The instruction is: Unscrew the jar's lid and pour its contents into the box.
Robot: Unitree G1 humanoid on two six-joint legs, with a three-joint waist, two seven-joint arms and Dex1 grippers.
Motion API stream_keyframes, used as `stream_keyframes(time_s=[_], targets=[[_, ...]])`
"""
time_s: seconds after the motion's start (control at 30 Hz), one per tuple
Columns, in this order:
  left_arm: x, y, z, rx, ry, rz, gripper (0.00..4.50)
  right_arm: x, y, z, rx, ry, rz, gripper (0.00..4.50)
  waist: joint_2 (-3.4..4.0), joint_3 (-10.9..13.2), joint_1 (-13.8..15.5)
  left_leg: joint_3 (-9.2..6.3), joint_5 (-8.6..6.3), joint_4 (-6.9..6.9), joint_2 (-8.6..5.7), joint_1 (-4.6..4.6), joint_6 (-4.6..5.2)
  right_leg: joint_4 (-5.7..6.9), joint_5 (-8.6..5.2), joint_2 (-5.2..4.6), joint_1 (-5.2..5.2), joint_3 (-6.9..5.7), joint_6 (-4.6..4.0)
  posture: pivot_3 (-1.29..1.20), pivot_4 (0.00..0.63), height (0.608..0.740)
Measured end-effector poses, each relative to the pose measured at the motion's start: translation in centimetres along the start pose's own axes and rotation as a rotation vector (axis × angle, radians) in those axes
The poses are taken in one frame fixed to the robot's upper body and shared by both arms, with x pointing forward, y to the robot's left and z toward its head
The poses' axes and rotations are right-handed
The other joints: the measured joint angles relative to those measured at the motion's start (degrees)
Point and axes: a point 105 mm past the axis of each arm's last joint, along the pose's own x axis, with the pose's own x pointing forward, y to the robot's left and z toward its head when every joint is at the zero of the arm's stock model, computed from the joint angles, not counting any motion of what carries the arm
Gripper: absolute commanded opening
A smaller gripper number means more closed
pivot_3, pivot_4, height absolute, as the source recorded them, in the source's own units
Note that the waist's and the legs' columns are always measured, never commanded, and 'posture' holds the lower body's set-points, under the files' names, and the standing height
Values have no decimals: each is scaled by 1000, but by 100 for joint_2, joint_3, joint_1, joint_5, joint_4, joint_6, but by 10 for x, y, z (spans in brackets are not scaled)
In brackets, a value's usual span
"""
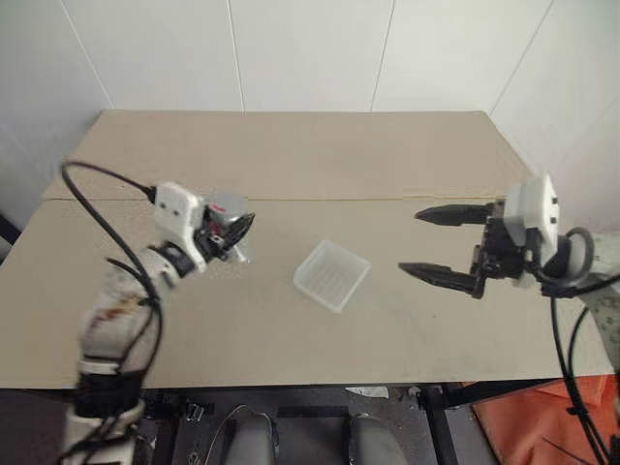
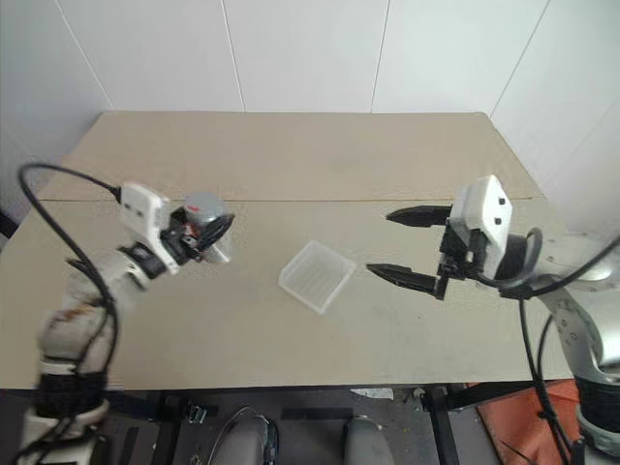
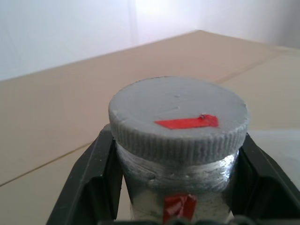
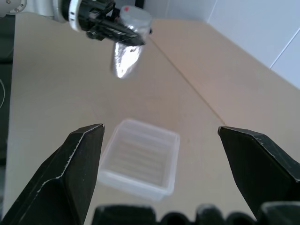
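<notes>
My left gripper point(image 1: 236, 231) is shut on the jar point(image 1: 227, 209), a small silvery-grey cylinder held off the table to the left of the box. In the left wrist view the black fingers point(image 3: 89, 183) clamp the jar's body point(image 3: 178, 180) just under the lid point(image 3: 178, 108). The lid is a ribbed pale grey cap with a red strip, and it sits on the jar. The contents are hidden inside. The box point(image 1: 332, 275), a shallow translucent white tray, lies empty at the table's middle. My right gripper point(image 1: 412, 242) hangs open to the right of the box, pointing toward it, with nothing between its fingers point(image 4: 70, 173).
The tan table point(image 1: 291, 155) has a seam running across its middle and white walls behind it. An orange object point(image 1: 542, 417) sits below the table's front right corner.
</notes>
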Motion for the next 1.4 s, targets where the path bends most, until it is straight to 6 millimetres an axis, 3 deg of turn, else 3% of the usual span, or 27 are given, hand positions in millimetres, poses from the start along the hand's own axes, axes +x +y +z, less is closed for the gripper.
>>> stream_keyframes(time_s=[0.13, 0.3, 0.37, 0.6, 0.83, 1.23, 1.33, 1.4], targets=[[-7, 4, 22, 41, -26, -227, 2483, 23, -6, 14, 22, -63, -8, 4500, 1, 1, 7, -1, 0, -4, 2, -6, 0, -1, 0, 2, -7, -2, -2, 0, 150, 740], [9, -1, 60, 70, -157, -488, 2483, 58, -7, 41, 99, -153, 31, 4500, 0, 2, 59, -2, 0, 1, -1, -18, 0, -2, 1, -1, -9, -7, -1, 0, 150, 740], [18, -8, 67, 74, -196, -579, 2483, 70, -9, 54, 123, -177, 38, 4500, 1, 1, 56, -2, 0, 1, 0, -18, 1, 0, 2, 0, -10, -7, -2, 0, 150, 740], [51, -33, 47, 15, -202, -780, 2483, 111, -6, 80, 162, -159, 28, 4500, 1, 1, -2, -1, 2, 15, -2, -84, 2, 77, 2, 1, -95, 2, -3, 0, 150, 740], [65, -38, 52, 25, -245, -823, 2483, 129, -1, 78, 168, -92, 18, 4500, 1, 1, -13, -2, 2, 17, -2, -104, 3, 75, 2, 0, -114, 0, -3, 0, 150, 740], [65, -39, 52, 49, -243, -853, 2483, 142, -5, 63, 193, -36, -12, 4500, 1, 1, -27, -4, 2, 17, -1, -104, 3, 78, 2, 1, -115, 0, -3, 0, 150, 740], [64, -39, 52, 50, -242, -855, 2483, 143, -3, 64, 194, -39, 4, 3965, 1, 1, -26, -4, 2, 17, -1, -103, 3, 78, 2, 1, -114, 0, -3, 0, 150, 740], [64, -39, 52, 50, -242, -852, 2483, 144, 1, 65, 196, -46, 24, 3315, 1, 1, -32, -4, 2, 16, -1, -103, 3, 78, 2, 1, -115, 0, -3, 0, 150, 740]])
